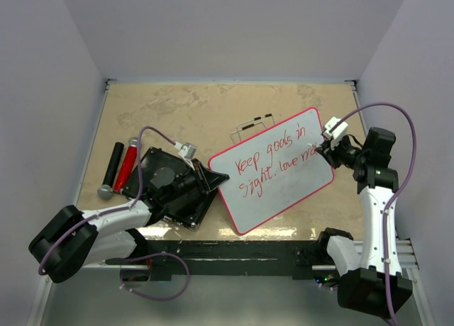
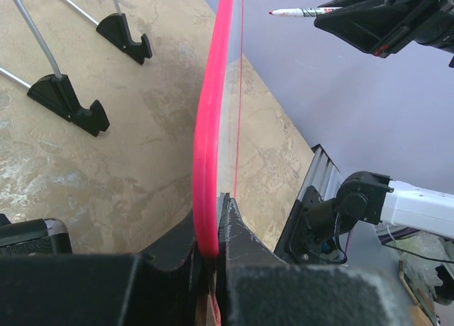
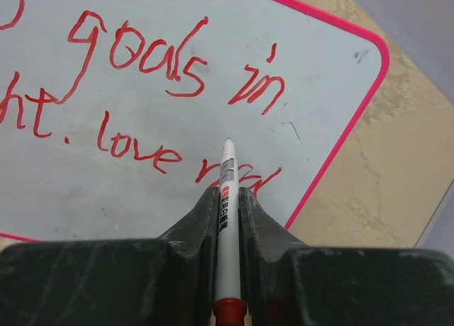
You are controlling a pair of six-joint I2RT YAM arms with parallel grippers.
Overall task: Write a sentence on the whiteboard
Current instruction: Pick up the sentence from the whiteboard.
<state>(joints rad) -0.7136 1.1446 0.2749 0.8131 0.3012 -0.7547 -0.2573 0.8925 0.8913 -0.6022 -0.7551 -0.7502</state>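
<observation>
The whiteboard [image 1: 284, 188], white with a red rim [image 2: 210, 127], is tilted up off the table. My left gripper [image 1: 215, 178] is shut on the rim at the board's left edge, the jaws pinching it [image 2: 215, 223]. The sentence [image 1: 273, 163] is in red in two lines: "Keep goals in" above "sight. love", then a few more letters [image 3: 241, 176]. My right gripper [image 1: 324, 150] is shut on a white marker [image 3: 225, 198] with a red end. The marker's tip [image 2: 272, 13] stands a little off the board's surface, over the last letters near the right edge.
A black slab [image 1: 159, 191] lies under my left arm. A red cylinder [image 1: 127, 164] and a black cylinder [image 1: 112, 164] lie at the far left. A wire stand with black clips [image 1: 253, 123] rests behind the board, its feet [image 2: 67, 103] showing in the left wrist view.
</observation>
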